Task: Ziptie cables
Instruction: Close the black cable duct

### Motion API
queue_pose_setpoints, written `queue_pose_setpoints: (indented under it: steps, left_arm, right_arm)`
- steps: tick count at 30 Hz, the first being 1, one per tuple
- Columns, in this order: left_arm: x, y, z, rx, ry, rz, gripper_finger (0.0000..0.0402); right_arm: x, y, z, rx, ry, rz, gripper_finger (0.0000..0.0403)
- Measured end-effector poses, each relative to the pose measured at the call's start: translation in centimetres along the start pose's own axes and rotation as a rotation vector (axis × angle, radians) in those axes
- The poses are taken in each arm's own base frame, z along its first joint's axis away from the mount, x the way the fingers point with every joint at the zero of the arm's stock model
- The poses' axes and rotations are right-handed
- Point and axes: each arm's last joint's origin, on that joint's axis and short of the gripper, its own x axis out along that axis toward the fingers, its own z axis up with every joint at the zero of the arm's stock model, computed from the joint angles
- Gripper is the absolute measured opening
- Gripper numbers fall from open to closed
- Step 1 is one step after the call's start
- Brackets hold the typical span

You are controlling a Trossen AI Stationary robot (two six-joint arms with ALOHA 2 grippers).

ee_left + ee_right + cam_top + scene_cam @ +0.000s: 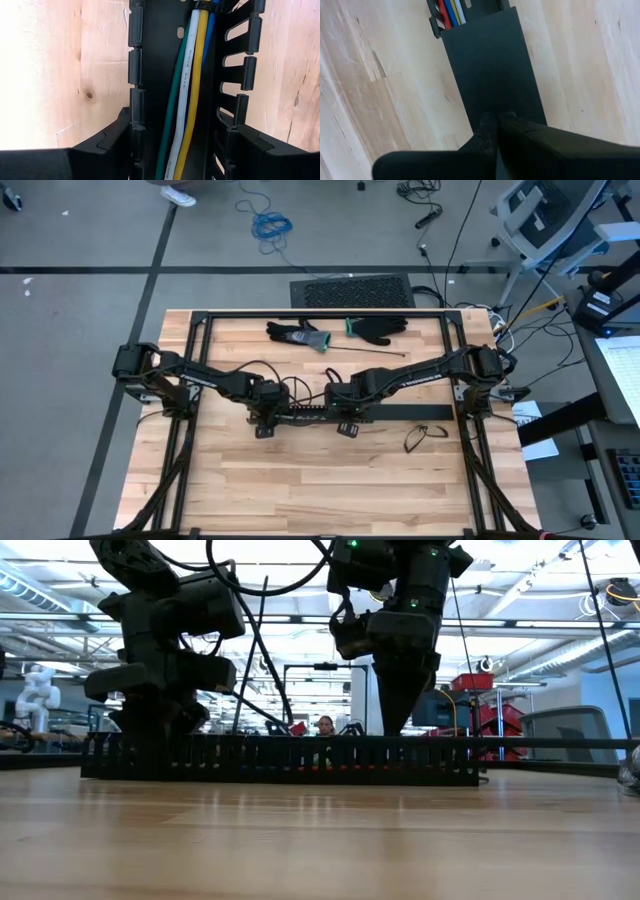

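Several cables (187, 95), green, white, yellow and blue, are lying together inside the black slotted duct (145, 75) at mid-table, so the routing seems to be finished. At the far end of the left wrist view a dark band seems to be circling them, though whether it is a ziptie is unclear. The left gripper (175, 150) is straddling the duct with fingers apart, one outside each wall. The right gripper (492, 127) is pressing down on a flat black strip (490, 65), fingers together. A loose ziptie (375, 352) is lying near the gloves (335, 332), suggesting tying is unfinished.
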Motion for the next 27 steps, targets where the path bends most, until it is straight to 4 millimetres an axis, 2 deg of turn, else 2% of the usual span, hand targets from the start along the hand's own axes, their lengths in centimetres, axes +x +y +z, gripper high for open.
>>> queue_pose_setpoints:
  steps: [16, 27]
  left_arm:
    - [0.00, 0.00, -0.13, -0.002, 0.013, 0.000, 0.0236]
    - [0.08, 0.00, -0.09, -0.001, 0.001, 0.000, 0.0236]
  right_arm:
    - [0.02, -0.03, -0.11, -0.019, 0.011, -0.001, 0.0000]
    - [0.09, 0.28, 0.65, -0.010, -0.072, 0.031, 0.0000]
